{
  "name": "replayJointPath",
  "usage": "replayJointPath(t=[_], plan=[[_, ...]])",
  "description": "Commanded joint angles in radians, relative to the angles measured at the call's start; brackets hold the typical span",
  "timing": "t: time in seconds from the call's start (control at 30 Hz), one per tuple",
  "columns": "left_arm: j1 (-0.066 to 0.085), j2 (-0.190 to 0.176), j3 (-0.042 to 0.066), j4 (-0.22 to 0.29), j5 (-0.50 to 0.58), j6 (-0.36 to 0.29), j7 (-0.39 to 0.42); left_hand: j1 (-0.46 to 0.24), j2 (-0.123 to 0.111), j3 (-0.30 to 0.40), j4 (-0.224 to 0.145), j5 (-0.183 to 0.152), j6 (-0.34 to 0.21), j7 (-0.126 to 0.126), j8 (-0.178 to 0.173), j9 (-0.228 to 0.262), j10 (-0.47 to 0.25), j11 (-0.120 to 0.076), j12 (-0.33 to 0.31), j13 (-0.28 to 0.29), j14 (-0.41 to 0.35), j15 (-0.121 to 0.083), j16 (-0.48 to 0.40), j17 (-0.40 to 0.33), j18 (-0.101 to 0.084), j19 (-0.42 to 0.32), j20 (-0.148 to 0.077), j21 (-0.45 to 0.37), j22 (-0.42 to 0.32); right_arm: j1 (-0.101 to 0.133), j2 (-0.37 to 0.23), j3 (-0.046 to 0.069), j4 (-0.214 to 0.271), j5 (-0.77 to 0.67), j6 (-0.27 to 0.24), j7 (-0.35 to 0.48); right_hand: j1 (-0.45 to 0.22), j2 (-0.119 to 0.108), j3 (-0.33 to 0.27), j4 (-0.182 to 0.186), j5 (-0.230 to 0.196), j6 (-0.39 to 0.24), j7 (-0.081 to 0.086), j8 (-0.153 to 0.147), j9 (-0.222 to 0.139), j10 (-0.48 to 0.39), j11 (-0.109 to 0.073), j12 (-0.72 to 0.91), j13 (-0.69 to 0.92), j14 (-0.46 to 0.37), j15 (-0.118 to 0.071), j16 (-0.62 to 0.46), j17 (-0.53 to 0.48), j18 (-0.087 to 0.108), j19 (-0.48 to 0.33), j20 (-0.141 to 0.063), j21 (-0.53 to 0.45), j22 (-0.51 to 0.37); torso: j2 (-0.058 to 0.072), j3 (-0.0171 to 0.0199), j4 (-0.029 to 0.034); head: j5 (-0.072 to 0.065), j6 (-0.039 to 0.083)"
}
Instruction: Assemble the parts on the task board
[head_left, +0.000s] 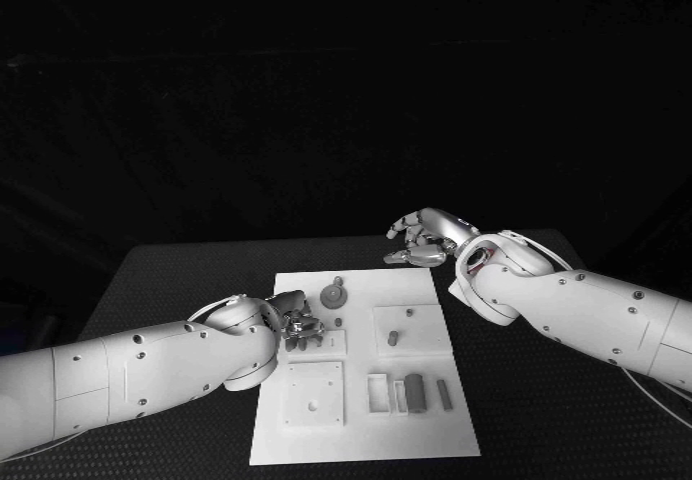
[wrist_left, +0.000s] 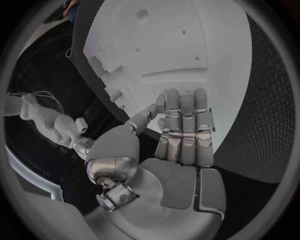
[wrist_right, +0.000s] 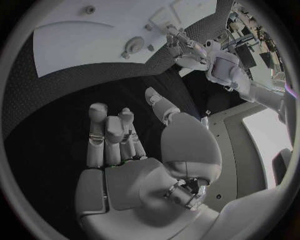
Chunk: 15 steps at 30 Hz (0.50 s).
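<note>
Assembly looks barely begun: grey parts (head_left: 415, 392) lie loose on the task board (head_left: 433, 440), the left hand (head_left: 293, 322) curled around something over it, the right hand (head_left: 423, 240) curled empty just beyond its far edge.

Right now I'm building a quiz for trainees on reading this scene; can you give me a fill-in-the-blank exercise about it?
1. The task board is coloured ____.
2. The hand over the board's near-left part is the ____ hand.
3. The right hand hovers beyond the board's ____ edge, over the black table.
4. The right hand's fingers hold ____.

Missing: white; left; far; nothing
</note>
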Motion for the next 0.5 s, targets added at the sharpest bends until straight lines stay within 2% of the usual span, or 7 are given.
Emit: replayJointPath(t=[0.03, 0.5], plan=[[-0.004, 0.003, 0.0, 0.001, -0.019, -0.017, 0.007, 0.009, 0.001, 0.006, 0.0, 0.003, 0.09, -0.083, 0.003, 0.001, 0.002, -0.006, 0.007, 0.001, 0.005, -0.002, 0.006, -0.002, 0.005, 0.006, -0.002, 0.005, 0.002, 0.0, 0.001, 0.001, 0.0, 0.002, 0.011, 0.002, -0.001, 0.006, -0.003, 0.004, -0.001, -0.009, 0.013, 0.005, -0.002, -0.003, -0.001, 0.005, -0.002, -0.007, 0.001, 0.003, -0.001, 0.056, 0.007, -0.004, -0.004, 0.012, 0.001, -0.0007, -0.0005, 0.0, 0.0], [-0.021, 0.014, 0.0, -0.015, -0.029, -0.008, 0.001, 0.007, 0.0, 0.006, 0.002, 0.004, 0.09, -0.083, 0.003, 0.001, 0.002, -0.006, 0.007, 0.001, 0.005, -0.002, 0.007, -0.003, 0.005, 0.006, -0.002, 0.004, 0.003, 0.0, 0.002, 0.001, -0.002, 0.002, 0.014, 0.001, -0.002, 0.007, -0.003, 0.006, -0.001, -0.009, 0.013, 0.005, -0.002, -0.003, -0.001, 0.006, -0.002, -0.008, 0.001, 0.003, -0.001, 0.056, 0.007, -0.004, -0.004, 0.012, 0.001, 0.0005, -0.0017, -0.002, -0.003]])
